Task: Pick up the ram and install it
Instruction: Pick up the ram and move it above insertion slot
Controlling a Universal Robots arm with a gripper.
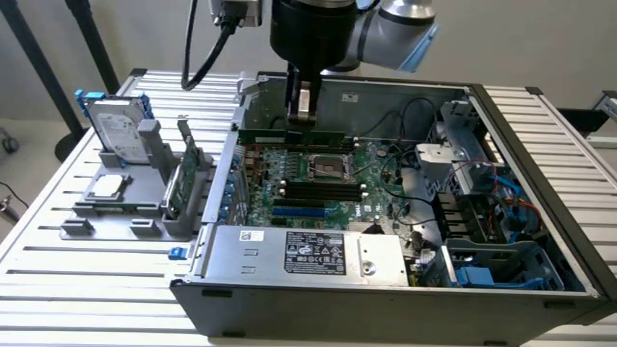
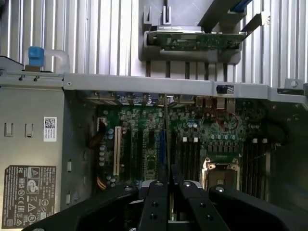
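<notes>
Pinching the ram [image 1: 270, 134] in the gripper [image 1: 305, 124], edge-down and level above the motherboard [image 1: 386, 191], apparently to run parallel with its memory slots [image 1: 320, 190].

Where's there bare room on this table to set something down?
Bare table slats in front of the gray rack, on the exterior view's left, and a strip beyond the case on the right. Inside the case it's crowded: the tool holds the ram over the motherboard.

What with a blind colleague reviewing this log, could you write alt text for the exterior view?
The gripper holds the ram level above the motherboard inside an open computer case. On the exterior view's left, a grey stand carries a hard drive and an expansion card.
</notes>
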